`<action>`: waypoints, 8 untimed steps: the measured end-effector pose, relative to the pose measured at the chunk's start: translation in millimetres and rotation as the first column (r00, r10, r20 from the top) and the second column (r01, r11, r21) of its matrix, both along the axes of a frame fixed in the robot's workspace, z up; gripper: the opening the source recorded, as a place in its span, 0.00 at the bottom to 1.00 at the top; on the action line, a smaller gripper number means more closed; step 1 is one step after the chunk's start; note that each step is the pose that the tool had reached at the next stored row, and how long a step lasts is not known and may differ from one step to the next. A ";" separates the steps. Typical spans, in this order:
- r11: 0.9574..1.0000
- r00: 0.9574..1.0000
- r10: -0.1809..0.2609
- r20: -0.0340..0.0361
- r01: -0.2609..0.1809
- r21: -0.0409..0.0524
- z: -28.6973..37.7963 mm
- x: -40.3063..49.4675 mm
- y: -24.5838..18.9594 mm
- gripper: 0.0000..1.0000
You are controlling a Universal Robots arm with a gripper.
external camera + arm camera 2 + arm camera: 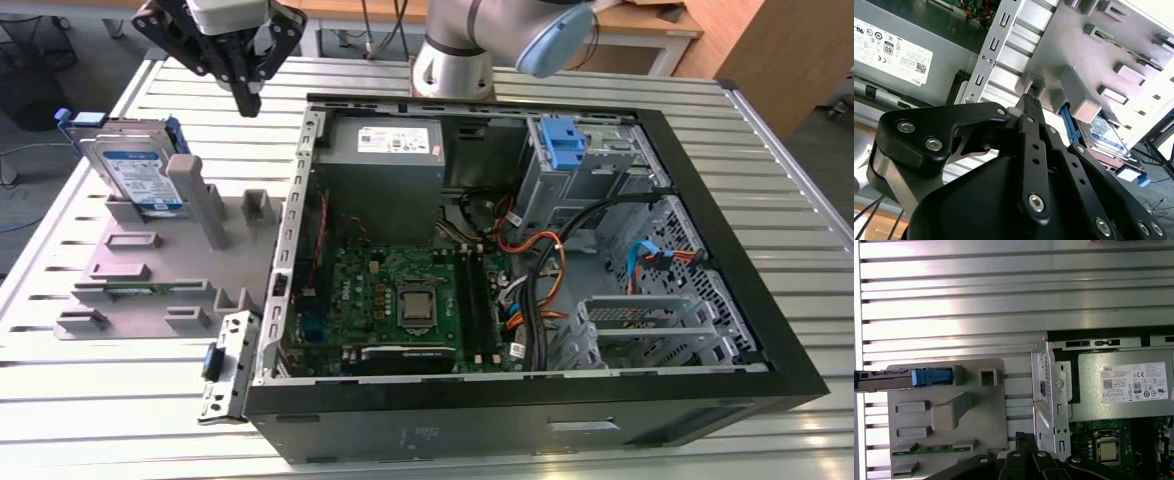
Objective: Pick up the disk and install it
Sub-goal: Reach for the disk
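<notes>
Disk [134,172] parked on edge in grey holder [147,275], below claw [248,102] and off toward the exterior view's left, claw apparently pinched shut on nothing, so could easily clip it and tip it over coming down unopened.

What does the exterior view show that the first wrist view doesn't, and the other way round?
Exterior view: the arm's base, the drive cage with its blue latch, orange cables, and the label face of the disk. First wrist view: a straight-down look at the disk's thin edge. Both: the disk standing in the grey holder, the power supply, and the gripper, holding nothing.
</notes>
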State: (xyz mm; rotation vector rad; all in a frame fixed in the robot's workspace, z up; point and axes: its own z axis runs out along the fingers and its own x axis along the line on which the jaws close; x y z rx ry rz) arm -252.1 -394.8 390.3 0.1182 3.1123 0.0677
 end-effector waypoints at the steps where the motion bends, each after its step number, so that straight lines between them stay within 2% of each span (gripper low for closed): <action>1: 1.000 1.000 0.000 0.000 0.000 0.000 0.0 -0.2 0.0 0.11; 8: 1.000 1.000 0.000 0.000 0.000 0.000 0.0 -1.6 0.0 0.11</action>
